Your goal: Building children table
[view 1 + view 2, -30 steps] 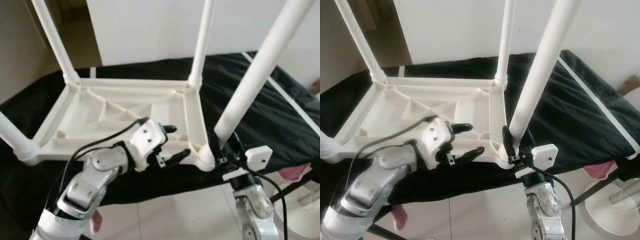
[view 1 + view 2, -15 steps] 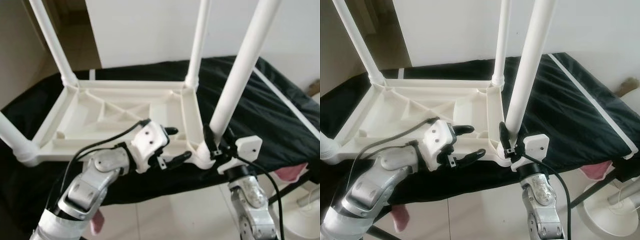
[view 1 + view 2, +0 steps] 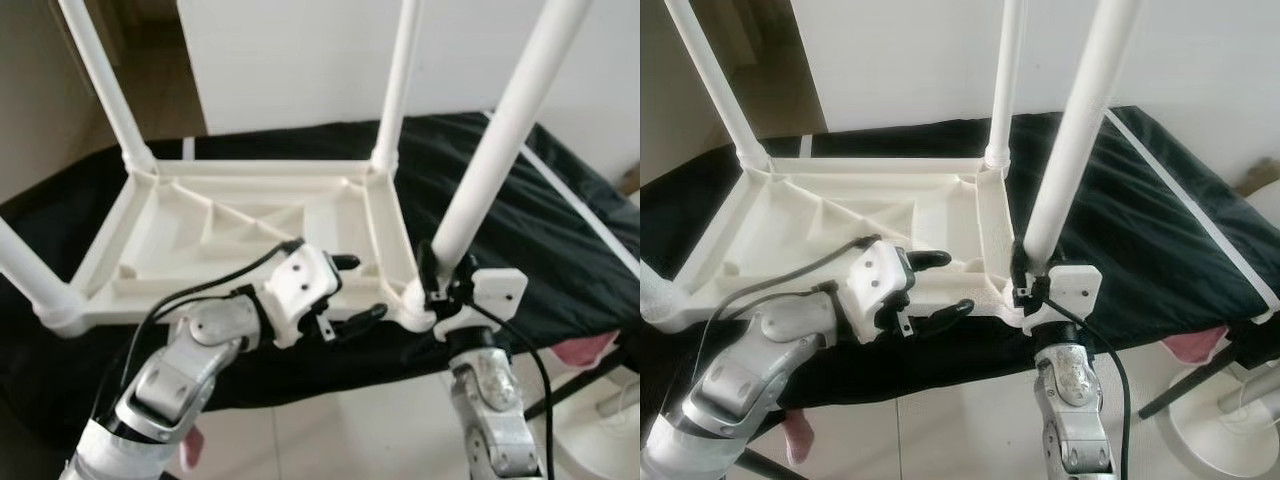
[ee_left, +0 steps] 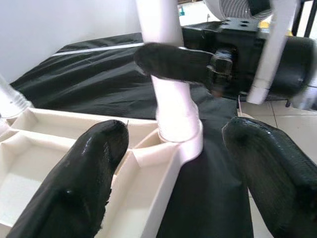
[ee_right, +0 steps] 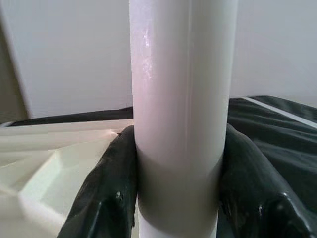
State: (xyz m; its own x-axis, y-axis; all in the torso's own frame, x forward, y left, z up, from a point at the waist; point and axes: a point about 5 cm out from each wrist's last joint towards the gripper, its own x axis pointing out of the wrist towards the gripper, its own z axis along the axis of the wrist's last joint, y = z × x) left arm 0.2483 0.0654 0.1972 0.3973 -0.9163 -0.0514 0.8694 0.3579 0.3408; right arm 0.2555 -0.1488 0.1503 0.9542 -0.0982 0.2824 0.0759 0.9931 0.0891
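Note:
A white plastic children's table (image 3: 250, 215) lies upside down on a black-covered surface. Its legs point upward: far left leg (image 3: 105, 85), far right leg (image 3: 400, 80), near left leg (image 3: 25, 270). My right gripper (image 3: 445, 270) is shut on the near right leg (image 3: 500, 130) just above its base, with a black finger (image 5: 116, 183) on each side of the tube (image 5: 181, 99). In the left wrist view that leg (image 4: 171, 99) stands in the corner socket. My left gripper (image 3: 355, 290) is open, its fingers straddling the table's near rim beside that corner.
The black cover (image 3: 560, 230) reaches beyond the table to the right. Tiled floor (image 3: 360, 430) lies below the near edge. A white round stand base (image 3: 1230, 420) and a pink item (image 3: 585, 350) are at the lower right. A white wall is behind.
The near right leg has swung to a slightly smaller rightward lean, and my right gripper moved with it toward the corner. My left gripper has stayed open in nearly the same place.

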